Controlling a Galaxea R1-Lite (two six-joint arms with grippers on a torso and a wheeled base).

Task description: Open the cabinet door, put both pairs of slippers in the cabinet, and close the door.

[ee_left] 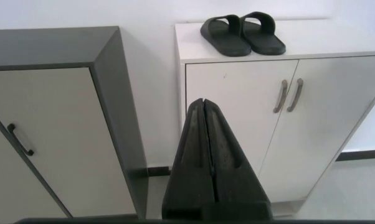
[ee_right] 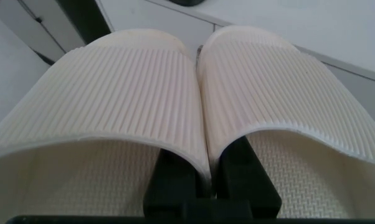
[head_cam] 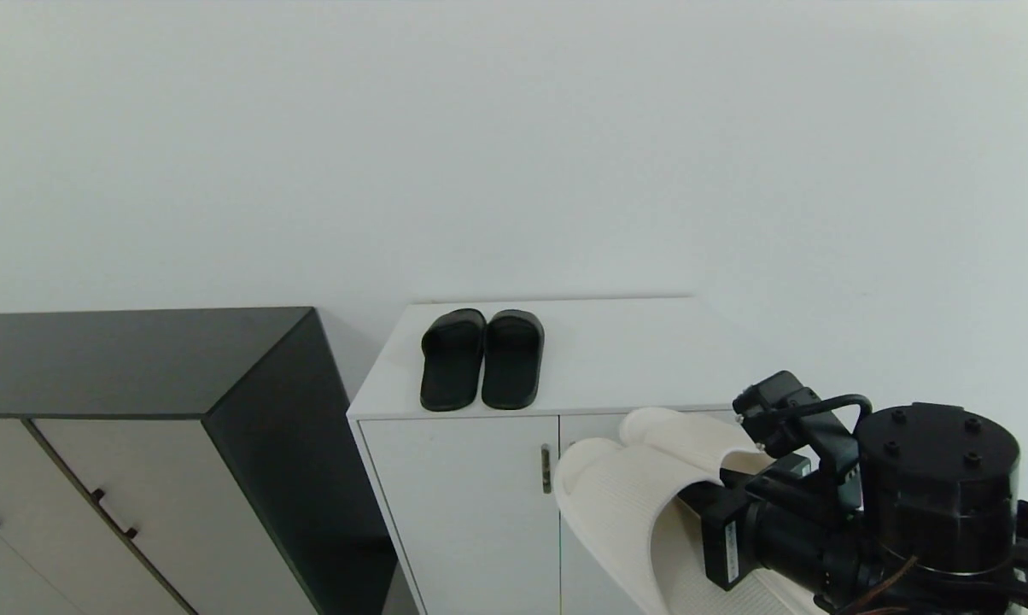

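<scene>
Right end effector (head_cam: 703, 506), head view: closed on a pair of cream ribbed foam slippers (head_cam: 625, 504), held in the air in front of the white two-door cabinet (head_cam: 633, 350), before its right-hand door and just beside the paired metal handles (head_cam: 546, 468). Both doors shut. On top of the cabinet, toward its left end, a pair of black rubber slide slippers (head_cam: 482, 359), side by side and touching, toes toward the wall. Close alongside the cabinet's left flank, a dark grey cupboard (head_cam: 138, 359) with pale doors.

Left wrist view: left end effector (ee_left: 205, 112) with jaws pressed together and nothing between them, hanging well back from the cabinet (ee_left: 237, 81), roughly facing its left door. Handles (ee_left: 288, 95) at the meeting edge of the two doors, untouched. Black pair (ee_left: 243, 34) on the cabinet top.

Right wrist view: cream pair (ee_right: 137, 87) seen from behind, one black finger (ee_right: 169, 180) inside each slipper, the adjoining inner walls squeezed between them. Firm-looking hold, both slippers level, cabinet top just beyond the toes.

Judged from these views: early in the task. Done: one pair picked up. Left: opening a door, probably a job for the free left end effector at the handles; stowing the cream pair inside; fetching the black pair from the cabinet top and stowing it too; closing the door.
</scene>
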